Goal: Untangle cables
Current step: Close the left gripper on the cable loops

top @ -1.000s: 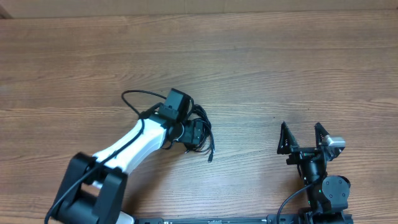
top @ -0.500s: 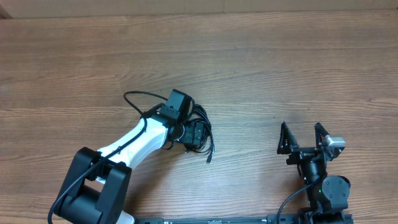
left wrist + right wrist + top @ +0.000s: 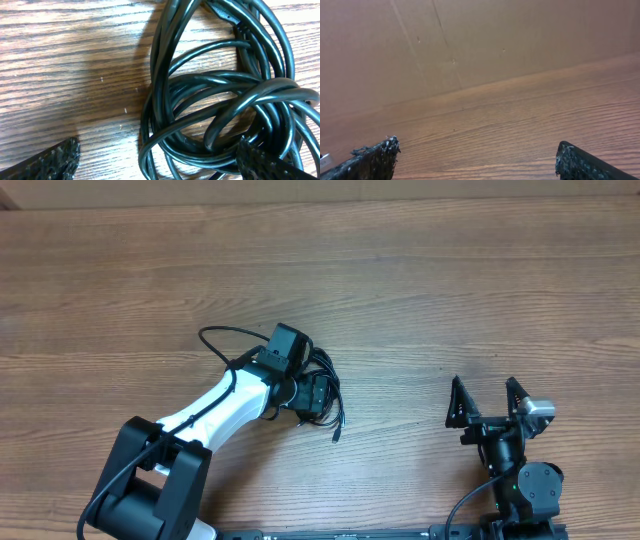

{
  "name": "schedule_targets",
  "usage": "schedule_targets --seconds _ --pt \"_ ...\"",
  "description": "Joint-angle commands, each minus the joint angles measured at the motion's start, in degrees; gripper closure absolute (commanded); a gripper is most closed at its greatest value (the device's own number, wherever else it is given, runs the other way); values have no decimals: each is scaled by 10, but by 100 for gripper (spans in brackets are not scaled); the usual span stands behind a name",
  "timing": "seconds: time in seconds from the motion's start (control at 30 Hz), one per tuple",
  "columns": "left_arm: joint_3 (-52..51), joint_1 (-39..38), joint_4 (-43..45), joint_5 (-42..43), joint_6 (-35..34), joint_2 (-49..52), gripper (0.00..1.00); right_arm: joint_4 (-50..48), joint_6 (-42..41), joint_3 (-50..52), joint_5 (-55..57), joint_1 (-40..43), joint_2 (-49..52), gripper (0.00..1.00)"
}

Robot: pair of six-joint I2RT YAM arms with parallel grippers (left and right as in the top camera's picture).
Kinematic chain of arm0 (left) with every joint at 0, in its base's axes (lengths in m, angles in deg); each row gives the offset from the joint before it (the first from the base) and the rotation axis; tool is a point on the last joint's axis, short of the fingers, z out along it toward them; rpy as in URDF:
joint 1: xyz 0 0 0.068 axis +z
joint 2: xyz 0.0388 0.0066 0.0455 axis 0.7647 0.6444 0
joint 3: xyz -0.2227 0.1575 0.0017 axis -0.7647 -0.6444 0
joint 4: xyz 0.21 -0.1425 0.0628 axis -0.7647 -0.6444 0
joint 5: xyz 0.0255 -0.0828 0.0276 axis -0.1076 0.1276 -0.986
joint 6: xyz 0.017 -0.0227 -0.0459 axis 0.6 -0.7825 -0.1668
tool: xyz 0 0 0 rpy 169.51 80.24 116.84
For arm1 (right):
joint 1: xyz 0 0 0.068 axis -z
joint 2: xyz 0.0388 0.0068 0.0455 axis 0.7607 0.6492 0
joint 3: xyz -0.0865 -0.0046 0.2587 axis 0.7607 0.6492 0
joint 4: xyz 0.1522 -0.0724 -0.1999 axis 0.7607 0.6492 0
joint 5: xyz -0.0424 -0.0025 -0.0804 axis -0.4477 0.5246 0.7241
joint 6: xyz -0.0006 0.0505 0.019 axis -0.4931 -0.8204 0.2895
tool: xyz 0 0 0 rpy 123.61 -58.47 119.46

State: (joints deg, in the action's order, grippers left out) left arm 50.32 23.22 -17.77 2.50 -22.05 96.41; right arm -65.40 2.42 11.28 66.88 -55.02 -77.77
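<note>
Cables (image 3: 225, 100) lie in a knotted coil on the tabletop (image 3: 450, 280) directly under my released, wide-spread left claw (image 3: 155, 165), while my right claw (image 3: 484, 398) gapes wide, well apart.

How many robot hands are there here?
2. The left hand hovers open over the tangled bundle of thin black cables; the right hand sits open at the near right, away from them.

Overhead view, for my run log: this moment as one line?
knotted coil of thin black cables: tangled, on wooden table; left gripper: open above coil; right gripper: open, apart
</note>
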Motion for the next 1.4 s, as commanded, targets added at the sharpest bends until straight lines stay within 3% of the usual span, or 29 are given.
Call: schedule_targets --seconds 0.0,1.37 --pt "-6 -4 0 -6 -12 6 0 -1 -2 6 -3 0 -6 0" --pt "-6 -4 5 -6 -12 33 0 -1 -2 6 -3 0 -6 0"
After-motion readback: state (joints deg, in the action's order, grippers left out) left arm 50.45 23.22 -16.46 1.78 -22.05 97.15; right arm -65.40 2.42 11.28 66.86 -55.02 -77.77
